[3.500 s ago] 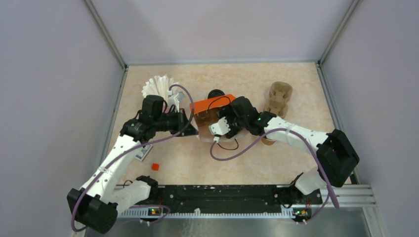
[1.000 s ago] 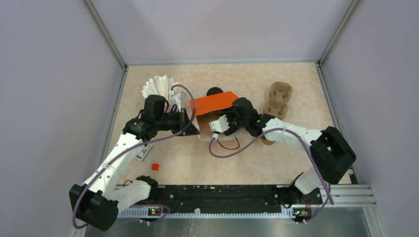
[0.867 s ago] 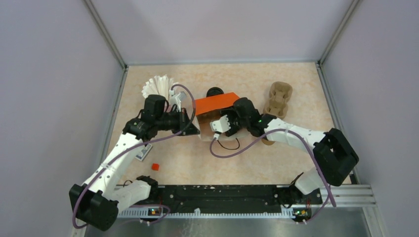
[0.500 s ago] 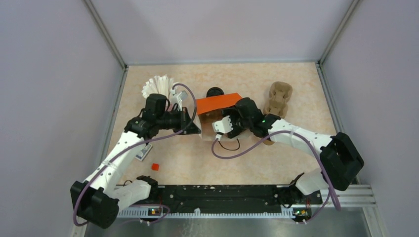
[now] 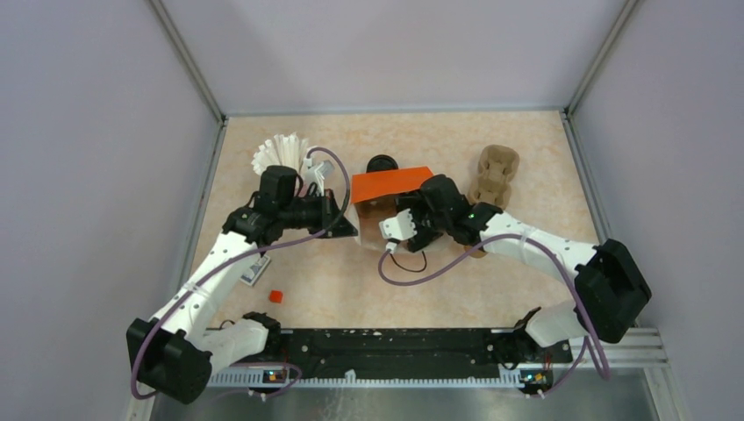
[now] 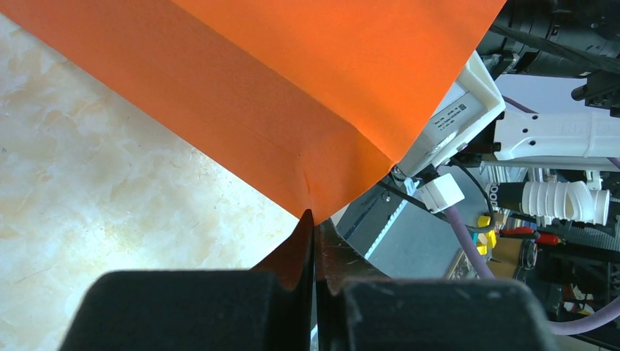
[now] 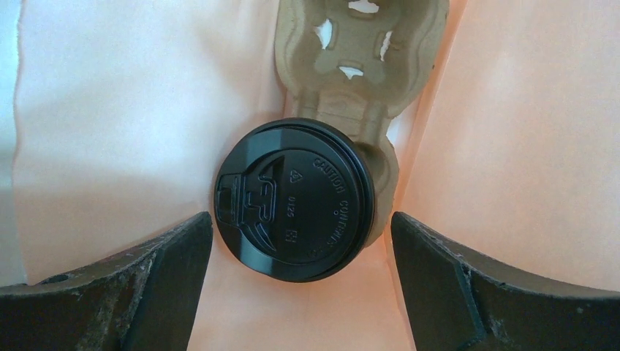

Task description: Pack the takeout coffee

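— Where is the coffee (image 7: 295,199) sitting?
— Inside the orange paper bag (image 6: 292,95), round glossy black lid up, nesting in a moulded pulp tray (image 7: 358,44).
— The claws?
— The left gripper (image 6: 314,227) is pinching the bag's creased corner. The right gripper (image 7: 300,219) is hanging released inside the bag.
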